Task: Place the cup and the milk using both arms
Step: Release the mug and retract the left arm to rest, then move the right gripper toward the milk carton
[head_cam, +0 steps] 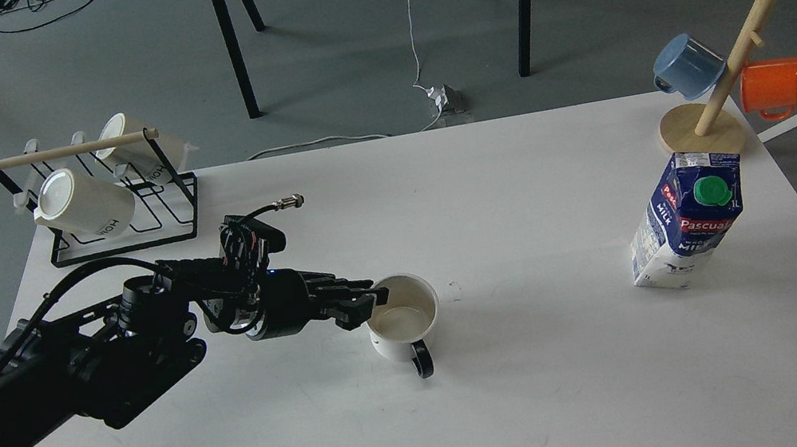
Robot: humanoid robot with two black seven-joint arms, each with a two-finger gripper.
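While my left arm reaches in from the left across the white counter (527,412), its jaws (373,301) sit at the far-left rim of the white ceramic mug with the black handle (405,326). One dark fingertip hangs over the rim and the other seems to lie outside the wall, so the jaws look set about the rim, but the fingers are dark and bunched, and I cannot tell whether they actually pinch it. The mug stands upright near the middle of the counter, its handle turned toward me, and I see nothing in it but a pale bare bottom.

Well apart to the right stands the tall blue-and-white milk carton with the green round screw cap (686,222), with no arm near it. I read "Pascual" on its front. My right arm does not appear in the head view.

At the far left corner a black wire rack with a wooden bar (123,221) holds two cream mugs on their sides (83,202); the lettering on them is partly legible, something like "HO". At the far right a wooden mug tree (702,128) carries a blue mug (688,68) and an orange mug (774,86) on its pegs.
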